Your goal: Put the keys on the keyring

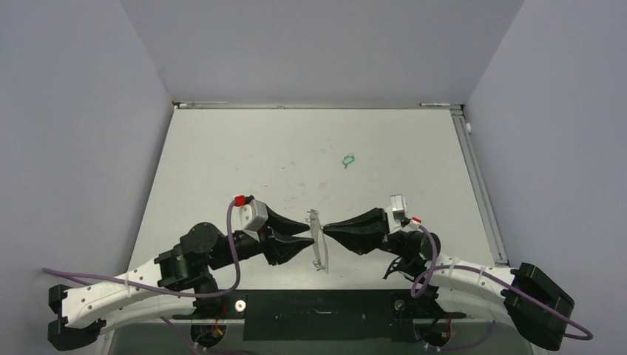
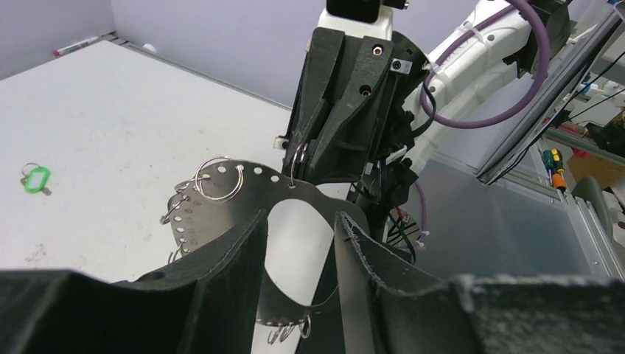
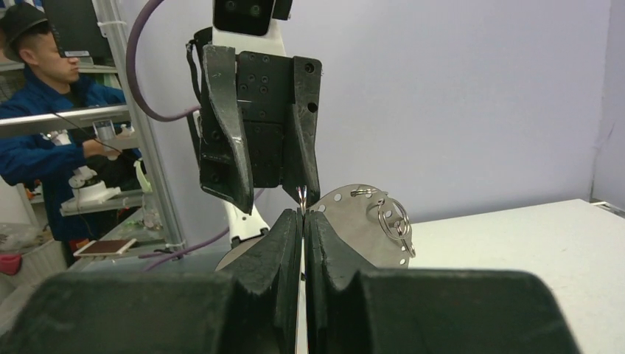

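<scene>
- Left arm low, reaching toward 3 o'clock; left gripper [image 1: 309, 231] with its fingers parted
- Right arm mirrored, pointing to 9 o'clock; right gripper [image 1: 326, 228] pinched together on the keyring [image 1: 319, 249] rim, its tips nearly meeting the left's

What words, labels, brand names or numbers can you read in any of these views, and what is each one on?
None: no text can be read in any view.
Keyring: only punched holes and small wire loops show, no engraving visible.
Green key: too small to tell whether it carries any mark.
Background shelves: blurred, nothing legible.
</scene>
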`<state>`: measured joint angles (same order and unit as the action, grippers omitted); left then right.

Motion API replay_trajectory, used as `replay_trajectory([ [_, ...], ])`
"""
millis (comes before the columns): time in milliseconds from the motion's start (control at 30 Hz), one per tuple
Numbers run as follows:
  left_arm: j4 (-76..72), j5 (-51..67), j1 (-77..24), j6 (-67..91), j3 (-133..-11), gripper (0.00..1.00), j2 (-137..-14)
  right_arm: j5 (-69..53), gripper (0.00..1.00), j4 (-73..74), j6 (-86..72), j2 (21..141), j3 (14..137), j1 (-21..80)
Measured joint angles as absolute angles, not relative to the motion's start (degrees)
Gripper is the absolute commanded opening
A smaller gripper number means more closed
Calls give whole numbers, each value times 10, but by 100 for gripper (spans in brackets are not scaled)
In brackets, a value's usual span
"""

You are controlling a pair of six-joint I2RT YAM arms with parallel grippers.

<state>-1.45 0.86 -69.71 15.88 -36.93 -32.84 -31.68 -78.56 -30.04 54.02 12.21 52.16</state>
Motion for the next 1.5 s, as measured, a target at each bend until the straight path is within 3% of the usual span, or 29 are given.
replay_trajectory([
  [333, -103, 25, -697, 158, -364, 26, -356, -318, 5, -839, -352, 576, 137, 522],
  [667, -125, 25, -697, 152, -364, 24, -373, -338, 5, -845, -374, 595, 152, 530],
  [800, -131, 27, -697, 150, -364, 16, -376, -341, 5, -848, -380, 599, 157, 533],
  [933, -139, 33, -697, 146, -364, 0, -378, -343, 5, -853, -383, 602, 158, 533],
  [1233, -156, 32, -696, 143, -363, 0, -372, -354, 6, -872, -397, 620, 174, 536],
  [1500, -134, 7, -696, 142, -362, 0, -354, -367, 41, -808, -377, 604, 193, 538],
])
